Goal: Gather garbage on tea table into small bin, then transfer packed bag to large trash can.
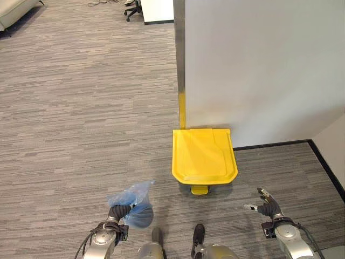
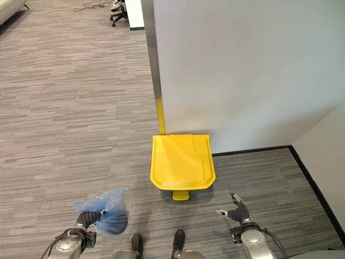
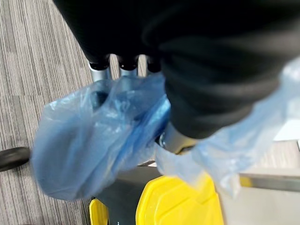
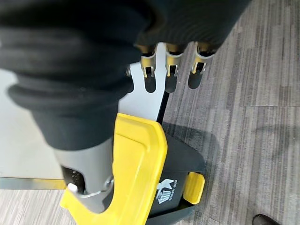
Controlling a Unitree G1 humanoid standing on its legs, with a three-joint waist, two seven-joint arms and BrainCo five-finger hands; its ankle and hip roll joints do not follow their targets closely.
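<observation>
Nearest, the left hand has its fingers curled tight round the neck of the blue bag, held low, left of the yellow can. Its lid lies closed, so a drop now would likely land the bag on top. Right hand hovers empty, fingers spread.

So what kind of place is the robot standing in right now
Probably an office or similar commercial interior: grey striped carpet tiles cover the floor, a plain white partition wall has a metal edge strip, and a wheeled office chair base shows far back. A yellow-lidded pedal trash can stands against the wall.
</observation>
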